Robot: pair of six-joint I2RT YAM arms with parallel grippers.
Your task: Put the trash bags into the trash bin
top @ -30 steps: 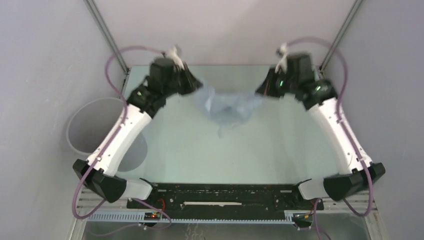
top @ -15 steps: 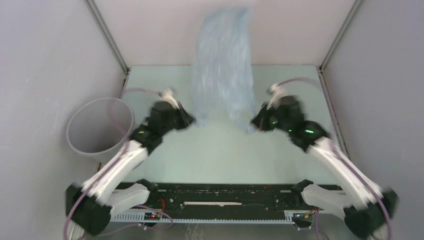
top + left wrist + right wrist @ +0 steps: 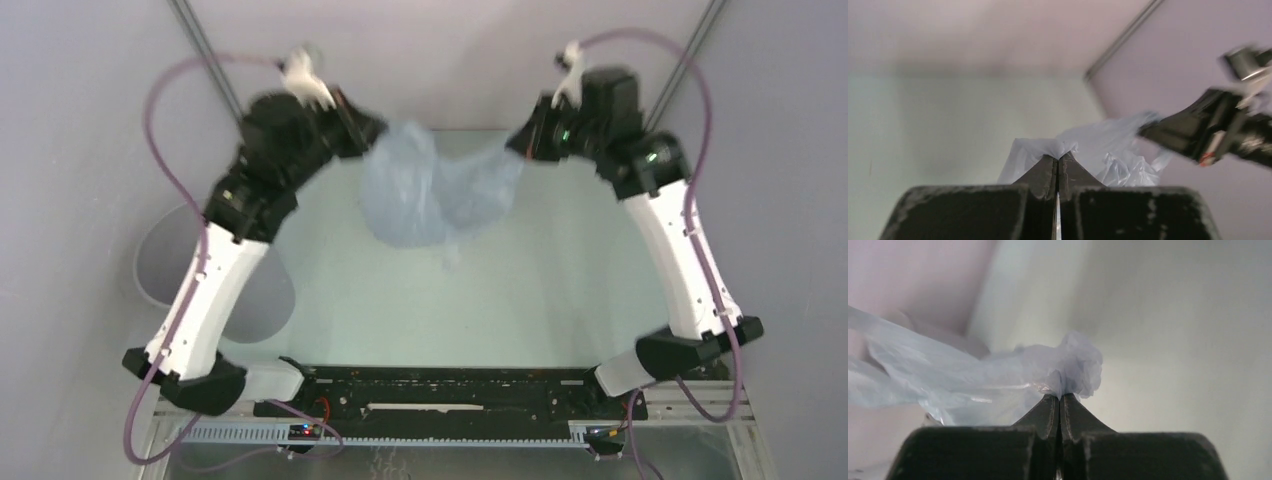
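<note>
Since half a second back, both arms have risen almost straight up. The thin translucent pale-blue plastic film bag [image 3: 425, 190], which then stood in a tall column over the far edge, now sags as a puffed pouch between the two grippers. It hangs above the far middle of the pale green table [image 3: 450, 310], with a short tail of film below it.

Left gripper [image 3: 1058, 159]: fingers pressed flat together, a pinch of the bag's edge bunched at the tips.
Right gripper [image 3: 1060, 397]: fingers closed the same way on a crumpled knot of film.

Hard to see:
- The round grey plastic bin [image 3: 158, 262] stands beside the table's left edge, well apart from the bag. The white left arm [image 3: 205, 300] crosses it, so only part of its rim and wall shows.
- No lettering on the bin can be read.
- The left arm's upper end is motion-blurred from above.
- In the left wrist view the right gripper is a dark smear.
- The right wrist view cuts the bag off at its left border.
</note>
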